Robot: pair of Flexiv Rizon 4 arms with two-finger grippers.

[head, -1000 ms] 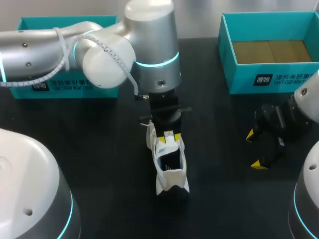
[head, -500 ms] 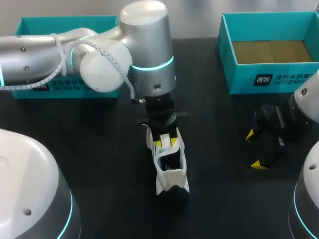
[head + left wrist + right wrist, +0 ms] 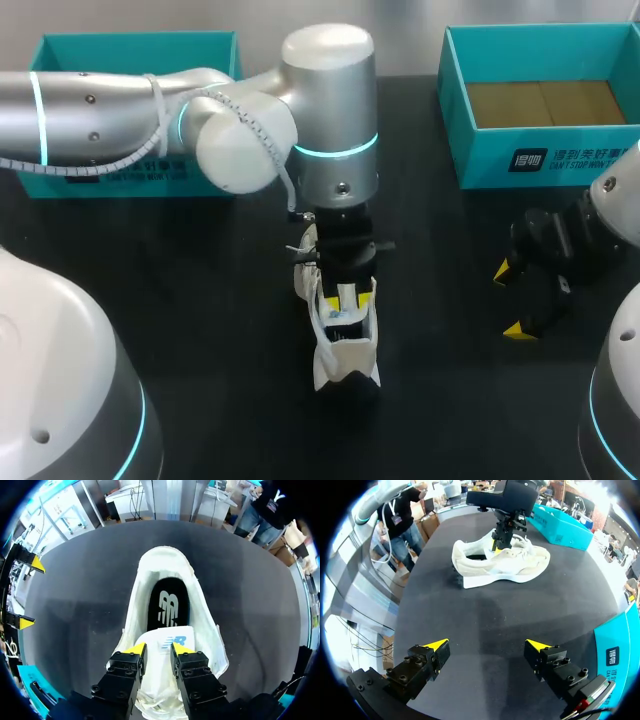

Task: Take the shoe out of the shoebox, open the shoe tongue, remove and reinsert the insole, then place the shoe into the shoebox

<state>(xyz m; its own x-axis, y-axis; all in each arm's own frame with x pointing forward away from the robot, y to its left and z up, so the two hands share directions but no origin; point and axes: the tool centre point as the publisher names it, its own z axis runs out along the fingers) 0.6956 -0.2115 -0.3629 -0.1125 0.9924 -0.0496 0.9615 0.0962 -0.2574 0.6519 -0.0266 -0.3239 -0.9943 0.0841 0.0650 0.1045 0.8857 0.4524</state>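
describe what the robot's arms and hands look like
The left arm and right arm are smooth silver-white, with rounded joints and glowing cyan rings; a white cable runs along the left one. The left hand and right hand are black and blocky, yellow-tipped.

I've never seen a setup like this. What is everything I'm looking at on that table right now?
table: one, black, under everything.
left shoebox: one, teal, far left of the table.
right shoebox: one, teal, far right, its brown floor showing.
shoe: one, white, mid-table, on its sole, outside both boxes.
tongue: one, white with a blue mark, between the left gripper's fingers.
insole: one, black with a white mark, inside the shoe.
left gripper: one, black with yellow tips, above the shoe, shut on the tongue.
right gripper: one, black with yellow tips, open, at the table's right, apart from the shoe.
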